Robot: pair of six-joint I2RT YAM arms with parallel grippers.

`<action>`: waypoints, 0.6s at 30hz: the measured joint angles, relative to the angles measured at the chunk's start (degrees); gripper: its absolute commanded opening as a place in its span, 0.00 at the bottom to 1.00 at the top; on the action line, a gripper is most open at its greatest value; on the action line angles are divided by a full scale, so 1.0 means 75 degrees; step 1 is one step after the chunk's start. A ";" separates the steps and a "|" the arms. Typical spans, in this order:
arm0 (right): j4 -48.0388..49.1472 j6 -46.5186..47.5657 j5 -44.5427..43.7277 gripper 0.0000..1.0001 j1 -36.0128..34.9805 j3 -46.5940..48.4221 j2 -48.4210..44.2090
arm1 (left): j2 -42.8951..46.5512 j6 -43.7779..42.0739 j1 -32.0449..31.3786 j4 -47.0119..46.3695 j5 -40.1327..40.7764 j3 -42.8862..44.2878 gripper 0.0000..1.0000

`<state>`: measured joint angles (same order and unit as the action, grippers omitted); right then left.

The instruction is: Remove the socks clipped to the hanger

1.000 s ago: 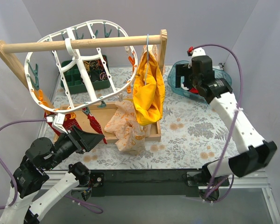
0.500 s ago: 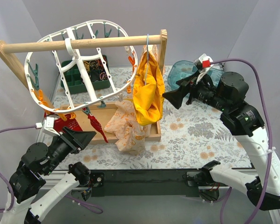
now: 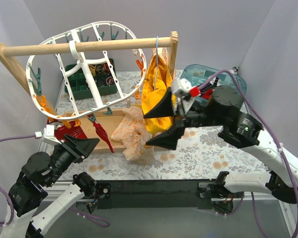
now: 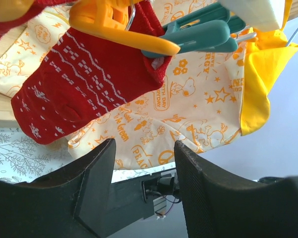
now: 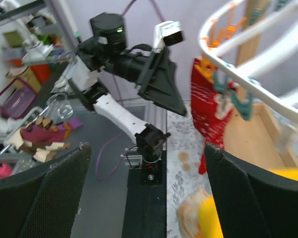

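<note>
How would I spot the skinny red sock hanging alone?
Find the big white oval hanger hooked on the wooden rail. From its near rim, the sock dangles over the wooden tray. It is a narrow red strip, between a wider red sock on the left and a pale orange-printed cloth on the right.

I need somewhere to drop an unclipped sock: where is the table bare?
The floral tablecloth is bare along the near edge, in front of the wooden tray, and right of it, beside the right arm. Crowded: the tray, under the pale printed cloth and yellow garment; the back holds a green organizer and teal basin.
</note>
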<state>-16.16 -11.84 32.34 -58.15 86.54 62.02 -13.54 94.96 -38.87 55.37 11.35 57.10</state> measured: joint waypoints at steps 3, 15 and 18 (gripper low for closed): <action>-0.0093 0.0428 -0.0822 0.98 -0.1431 0.0542 0.0772 | 0.0000 0.0020 0.0000 0.0073 0.0073 0.0122 0.44; 0.0213 0.0545 -0.4555 0.93 -0.2527 0.0376 0.3124 | 0.0854 0.0230 0.0000 0.0358 0.0603 0.0632 0.50; 0.0557 0.0414 -0.5030 0.86 -0.2535 -0.0029 0.3515 | 0.0845 0.0230 0.0000 0.0449 0.0624 0.0714 0.50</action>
<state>-11.99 -8.73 -5.39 -77.17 86.32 88.38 -7.20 96.68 -38.87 58.74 16.03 62.46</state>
